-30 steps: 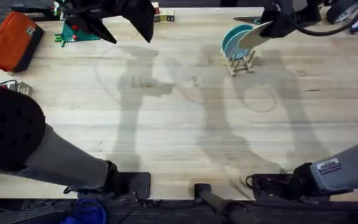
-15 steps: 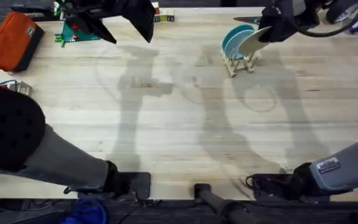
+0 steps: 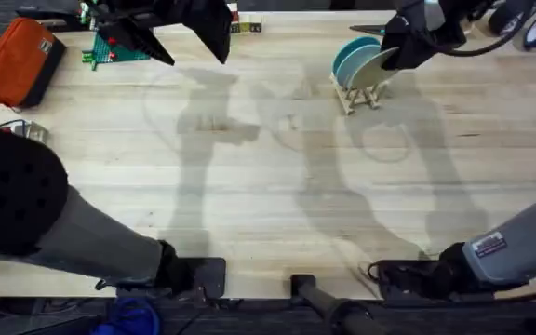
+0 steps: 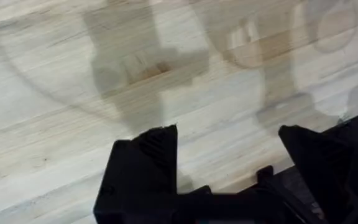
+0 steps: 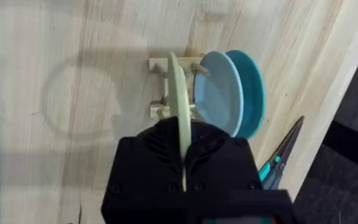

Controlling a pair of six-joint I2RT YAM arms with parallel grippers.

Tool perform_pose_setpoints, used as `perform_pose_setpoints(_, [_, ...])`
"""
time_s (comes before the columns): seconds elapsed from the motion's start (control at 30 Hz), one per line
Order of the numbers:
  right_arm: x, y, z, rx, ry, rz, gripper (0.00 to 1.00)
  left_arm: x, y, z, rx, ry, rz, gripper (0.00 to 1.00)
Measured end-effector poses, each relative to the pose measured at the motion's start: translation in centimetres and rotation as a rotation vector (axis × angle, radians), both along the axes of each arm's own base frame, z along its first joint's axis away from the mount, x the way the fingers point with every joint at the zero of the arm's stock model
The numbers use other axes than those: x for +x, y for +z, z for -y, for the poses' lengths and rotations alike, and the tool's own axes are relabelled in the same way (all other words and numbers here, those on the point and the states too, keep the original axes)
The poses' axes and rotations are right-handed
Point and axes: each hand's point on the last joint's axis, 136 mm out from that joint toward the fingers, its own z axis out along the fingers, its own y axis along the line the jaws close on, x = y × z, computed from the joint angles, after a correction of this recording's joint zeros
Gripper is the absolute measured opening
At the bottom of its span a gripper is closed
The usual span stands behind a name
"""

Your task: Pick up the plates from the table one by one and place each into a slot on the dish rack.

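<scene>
The small wooden dish rack (image 3: 361, 91) stands at the far right of the table (image 3: 268, 186). A teal plate (image 5: 253, 93) and a light blue plate (image 5: 219, 93) stand upright in it. My right gripper (image 3: 400, 48) is shut on a cream plate (image 3: 372, 65), which it holds edge-on over the rack (image 5: 163, 87), just beside the light blue plate. In the right wrist view the cream plate (image 5: 181, 118) runs straight between the fingers. My left gripper (image 3: 189, 33) hovers at the far left, open (image 4: 229, 134) over bare wood, holding nothing.
An orange pouch (image 3: 21, 60) and a green toy piece (image 3: 114, 48) lie at the far left corner. Scissors (image 5: 284, 149) rest behind the rack near the table's far edge. Small coloured blocks (image 3: 245, 25) sit at the far middle.
My right gripper has carried the cream plate left and down, from tilted beside the rack to nearly upright over it next to the light blue plate. The left arm has not moved.
</scene>
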Motion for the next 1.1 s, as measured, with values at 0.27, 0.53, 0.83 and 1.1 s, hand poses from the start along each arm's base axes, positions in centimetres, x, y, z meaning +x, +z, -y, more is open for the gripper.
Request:
perform_pose_setpoints(0.27, [0.1,-0.1,-0.1,0.000,0.002,0.000,0.030,0.0,0.0,0.0,0.000,0.000,0.000,0.994])
perform_pose_setpoints(0.53, [0.6,-1.4,-0.4,-0.001,0.006,-0.022,0.030,0.0,0.0,0.0,0.000,0.000,0.000,0.994])
perform_pose_setpoints(0.83, [0.6,-2.0,-0.6,0.003,-0.022,-0.048,0.030,0.0,0.0,0.0,0.000,0.000,0.000,0.994])
perform_pose_setpoints(1.1, [0.7,-2.7,-0.6,0.002,-0.026,-0.069,0.031,0.0,0.0,0.0,0.000,0.000,0.000,0.993])
